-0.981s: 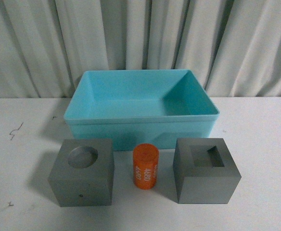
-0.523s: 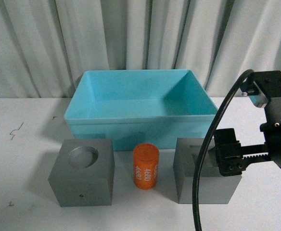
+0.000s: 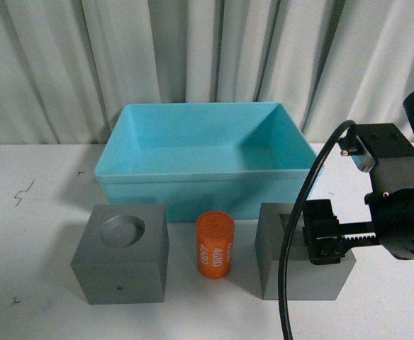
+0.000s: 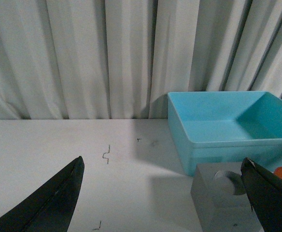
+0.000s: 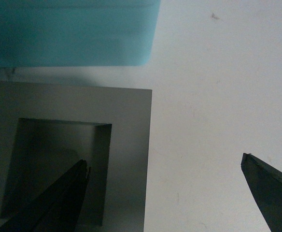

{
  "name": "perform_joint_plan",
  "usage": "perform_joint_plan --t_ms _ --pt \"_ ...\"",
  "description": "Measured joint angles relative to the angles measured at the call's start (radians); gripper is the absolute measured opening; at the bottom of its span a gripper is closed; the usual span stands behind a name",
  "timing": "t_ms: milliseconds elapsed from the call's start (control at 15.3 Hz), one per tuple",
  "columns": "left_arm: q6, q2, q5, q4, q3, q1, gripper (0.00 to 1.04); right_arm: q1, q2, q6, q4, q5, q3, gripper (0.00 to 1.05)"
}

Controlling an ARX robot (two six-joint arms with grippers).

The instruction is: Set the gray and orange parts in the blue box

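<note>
**Item 1. Blue box** (image 3: 207,175): at 12 o'clock of the row of parts, open and with nothing in it.

**Item 2. Gray cube, round recess** (image 3: 122,262): on the table at 9 o'clock of the orange cylinder, untouched.

**Item 3. Orange cylinder** (image 3: 215,244): upright, mid-row, just in front of the box wall.

**Item 4. Gray cube, square recess** (image 3: 299,280): at 3 o'clock of the cylinder, on the table. This looks like the part in hand.

**Item 5. Right gripper** (image 5: 165,162): released, jaws spread wide. One finger hangs over the square recess, the other over bare table off the cube's 3 o'clock face. Nothing is held.

**Item 6. Left gripper** (image 4: 161,162): released, spread, holding nothing, well off toward 9 o'clock.

**Handling note:**
- The jaws straddle only the wall between the recess and the outer face.
- Lower straight and seat the fingers deep before clamping. Such an off-centre hold would likely let the block tip.
- Lift above the box rim before carrying toward 11 o'clock.
</note>
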Motion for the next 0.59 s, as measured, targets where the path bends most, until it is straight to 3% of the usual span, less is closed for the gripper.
perform_joint_plan --t_ms 131,327,392,523,588 --pt "0.000 0.000 0.000 0.000 0.000 0.000 0.98 0.000 0.019 0.032 -0.001 -0.005 0.009 0.97" --pt "0.000 0.000 0.000 0.000 0.000 0.000 0.98 0.000 0.020 0.059 -0.004 -0.007 0.009 0.78" --pt "0.000 0.000 0.000 0.000 0.000 0.000 0.98 0.000 0.020 0.067 -0.003 -0.014 0.008 0.69" --pt "0.000 0.000 0.000 0.000 0.000 0.000 0.98 -0.010 -0.037 0.111 -0.014 -0.019 -0.044 0.29" --pt "0.000 0.000 0.000 0.000 0.000 0.000 0.98 -0.028 -0.096 0.115 -0.059 -0.018 -0.061 0.21"
